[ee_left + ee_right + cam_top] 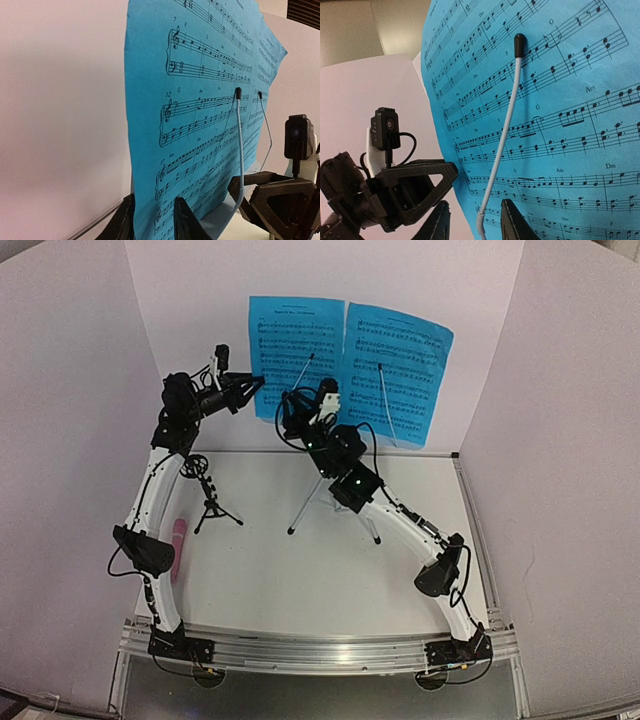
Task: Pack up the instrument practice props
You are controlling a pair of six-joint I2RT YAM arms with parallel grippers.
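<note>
Two blue music sheets, left (295, 350) and right (398, 365), stand on the silver-tripod stand (303, 508); its desk is mostly hidden behind them. Thin pale wire arms (507, 130) with black tips hold the sheets. My left gripper (258, 380) is open, its jaws astride the left sheet's left edge (150, 150); the left gripper (154, 225) has one finger on each side. My right gripper (292, 405) is open at that sheet's lower edge; the right gripper (472, 225) has a wire arm between its jaws. The black tripod mic stand (208, 495) and pink microphone (178, 545) are at the left.
White walls enclose the table (300, 580) at the back and on both sides. The right arm's wrist (352, 485) hangs over the silver tripod. The two grippers are close together; the right one shows in the left wrist view (280, 200).
</note>
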